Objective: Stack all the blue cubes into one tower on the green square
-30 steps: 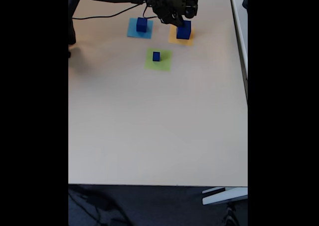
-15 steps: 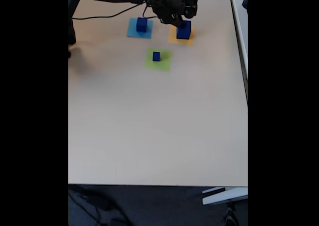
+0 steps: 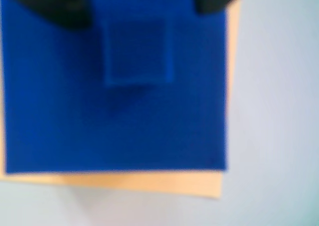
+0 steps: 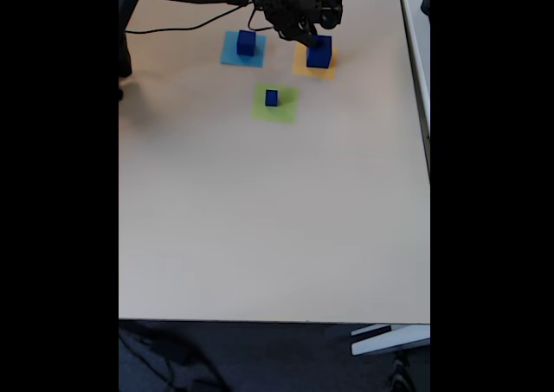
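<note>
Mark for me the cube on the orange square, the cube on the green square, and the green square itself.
cube on the orange square (image 4: 319, 54), fixed view, its front face.
cube on the green square (image 4: 272, 98), fixed view, middle of the cube.
green square (image 4: 287, 111), fixed view, bare corner right of the cube.

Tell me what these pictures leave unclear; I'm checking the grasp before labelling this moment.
- Pincer state: in the fixed view it is too small and dark to show open or shut; in the wrist view its fingers are cut off by the top edge.
- Contact with the cube on the orange square: blurred in the wrist view.
- The raised patch on that cube's top: too blurred to identify.
- Cube on the green square: too small for detail.
</note>
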You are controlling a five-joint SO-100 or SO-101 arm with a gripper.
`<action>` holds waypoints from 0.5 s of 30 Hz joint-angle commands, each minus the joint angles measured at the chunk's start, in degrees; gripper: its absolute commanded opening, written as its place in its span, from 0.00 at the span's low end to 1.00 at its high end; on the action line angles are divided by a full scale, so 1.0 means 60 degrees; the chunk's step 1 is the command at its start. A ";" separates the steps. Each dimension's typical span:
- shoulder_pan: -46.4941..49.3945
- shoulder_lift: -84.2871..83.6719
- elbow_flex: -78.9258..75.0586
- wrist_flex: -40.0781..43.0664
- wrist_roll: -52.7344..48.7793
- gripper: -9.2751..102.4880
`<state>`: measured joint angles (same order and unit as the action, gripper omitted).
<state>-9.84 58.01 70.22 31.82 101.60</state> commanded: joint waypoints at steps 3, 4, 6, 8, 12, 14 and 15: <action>-0.0117 0.0879 -0.0703 -0.0176 -0.0381 0.16; -0.0117 0.0937 -0.0791 -0.0176 -0.0469 0.16; -0.0117 0.1040 -0.0937 -0.0161 -0.0747 0.16; -0.0103 0.1157 -0.1084 -0.0161 -0.0967 0.16; -0.0088 0.1377 -0.1436 -0.0161 -0.1567 0.16; -0.0088 0.1523 -0.1641 -0.0161 -0.1948 0.15; -0.0088 0.1597 -0.1699 -0.0146 -0.2065 0.15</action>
<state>-10.28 60.56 64.86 31.82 91.32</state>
